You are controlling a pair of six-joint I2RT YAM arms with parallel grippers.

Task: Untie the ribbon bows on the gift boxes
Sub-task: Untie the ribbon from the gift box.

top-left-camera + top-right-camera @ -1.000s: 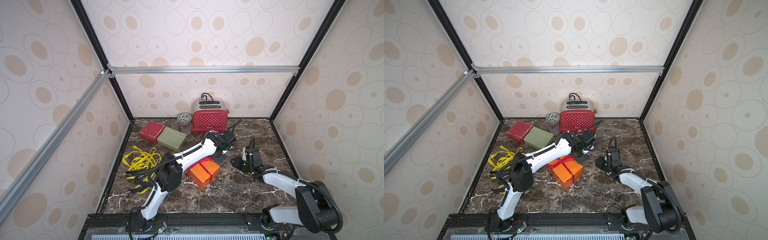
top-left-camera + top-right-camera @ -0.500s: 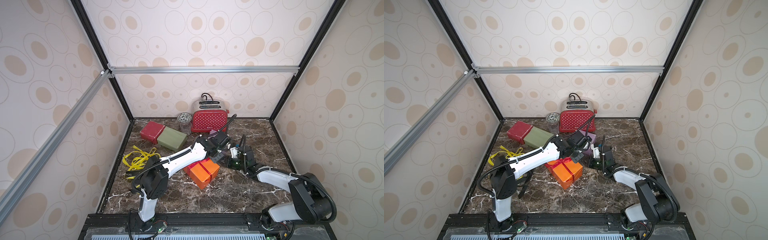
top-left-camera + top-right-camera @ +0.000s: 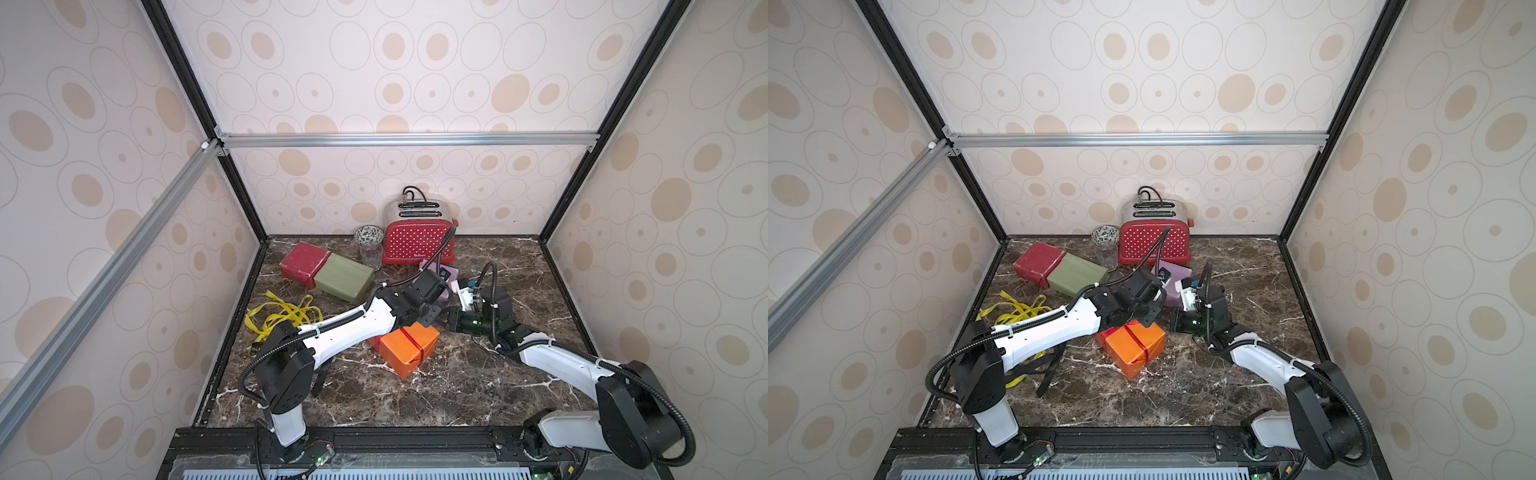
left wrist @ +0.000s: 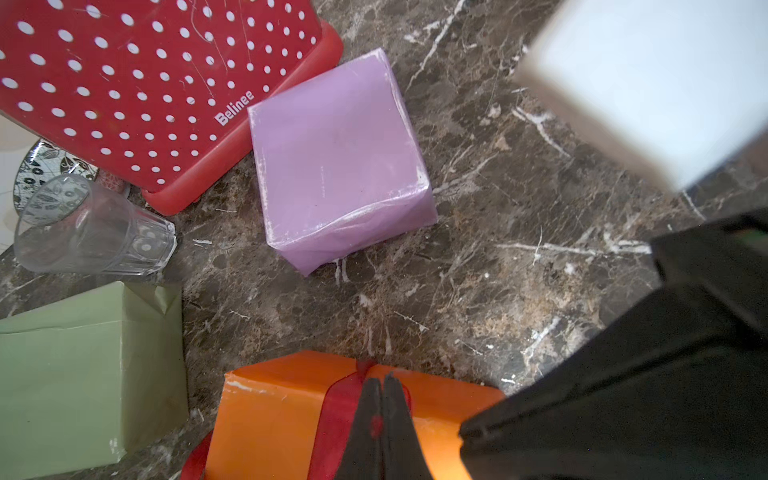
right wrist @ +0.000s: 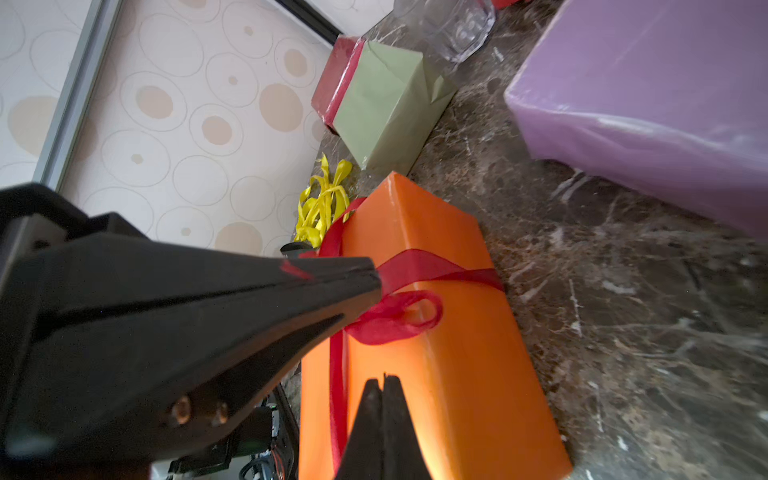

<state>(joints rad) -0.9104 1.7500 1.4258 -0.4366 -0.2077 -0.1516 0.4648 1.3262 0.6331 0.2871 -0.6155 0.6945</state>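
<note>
Dark marble surface (image 3: pixel 457 386) bears the orange box (image 3: pixel 395 349), whose thin red ribbon (image 5: pixel 390 328) looks soft and slippery, best pinched by a tail; left claw (image 4: pixel 380 382) hovers shut above it, right claw (image 5: pixel 383 380) sits pressed together beside it.

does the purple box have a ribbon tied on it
No, the left wrist view shows the purple box wrapped in bare paper, no ribbon on it.
</note>
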